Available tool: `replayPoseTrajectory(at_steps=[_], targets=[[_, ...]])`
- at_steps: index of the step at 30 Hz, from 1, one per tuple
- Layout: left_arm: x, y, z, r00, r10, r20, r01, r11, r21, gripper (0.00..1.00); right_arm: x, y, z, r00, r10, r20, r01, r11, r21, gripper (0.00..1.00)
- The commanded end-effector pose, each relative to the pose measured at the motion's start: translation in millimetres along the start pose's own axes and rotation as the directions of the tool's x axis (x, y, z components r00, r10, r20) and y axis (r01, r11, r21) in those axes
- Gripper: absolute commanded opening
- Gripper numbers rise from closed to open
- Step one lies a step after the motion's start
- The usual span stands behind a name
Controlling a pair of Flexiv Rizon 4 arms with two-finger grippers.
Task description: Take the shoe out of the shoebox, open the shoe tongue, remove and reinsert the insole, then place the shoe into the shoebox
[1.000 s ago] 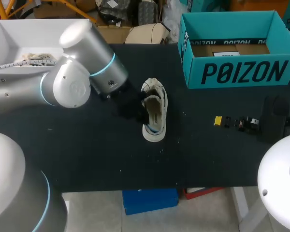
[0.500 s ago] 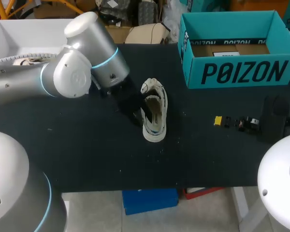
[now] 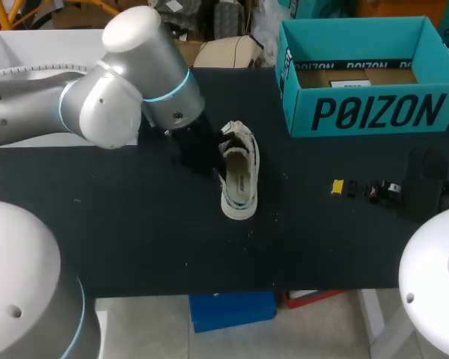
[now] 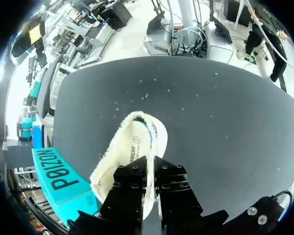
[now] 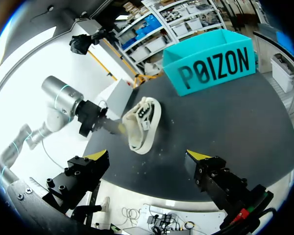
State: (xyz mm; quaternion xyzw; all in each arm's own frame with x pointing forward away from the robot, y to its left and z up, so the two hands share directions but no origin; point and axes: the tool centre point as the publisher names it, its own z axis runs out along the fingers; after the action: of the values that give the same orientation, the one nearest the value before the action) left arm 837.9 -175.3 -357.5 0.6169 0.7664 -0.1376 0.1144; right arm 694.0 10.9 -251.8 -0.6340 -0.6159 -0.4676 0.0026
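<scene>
On table near shoebox (image 3: 367, 112): shoe (image 3: 238, 176) | shoebox holds brown cardboard (image 3: 322, 78)

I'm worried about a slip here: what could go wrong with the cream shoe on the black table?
The left gripper meets the cream lace-up shoe at one side only, so the shoe could tip or skid on the black table. The right gripper hangs open well away, so nothing braces it.

A yellow fingertip (image 3: 337, 187) sits on the right gripper's dark finger.
</scene>
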Motion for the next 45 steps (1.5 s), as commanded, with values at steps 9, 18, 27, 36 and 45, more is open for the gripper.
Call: replayPoseTrajectory(at_steps=[9,18,27,36,45], targets=[[-16.3,-4,24,1.0,-0.002,-0.015,0.001,1.0,-0.006,0.0,-1.0,2.1,-1,1.0,0.004,-0.003,-0.004,1.0,0.013,1.0],[-16.7,-13,43,0.998,0.021,-0.066,-0.02,1.0,0.024,0.0,-1.0,2.1,-1,1.0,0.004,-0.003,-0.004,1.0,0.013,1.0],[-7.2,-5,66,0.994,0.009,-0.105,-0.003,0.998,0.06,0.0,-1.0,2.1,-1,1.0,0.004,-0.003,-0.004,1.0,0.013,1.0],[-8.3,1,66,0.995,0.018,-0.103,-0.014,0.999,0.043,0.0,-1.0,2.1,-1,1.0,0.004,-0.003,-0.004,1.0,0.013,1.0],[-16.8,6,24,0.999,0.015,-0.037,-0.015,1.0,-0.015,0.0,-1.0,2.1,-1,1.0,0.004,-0.003,-0.004,1.0,0.013,1.0]])
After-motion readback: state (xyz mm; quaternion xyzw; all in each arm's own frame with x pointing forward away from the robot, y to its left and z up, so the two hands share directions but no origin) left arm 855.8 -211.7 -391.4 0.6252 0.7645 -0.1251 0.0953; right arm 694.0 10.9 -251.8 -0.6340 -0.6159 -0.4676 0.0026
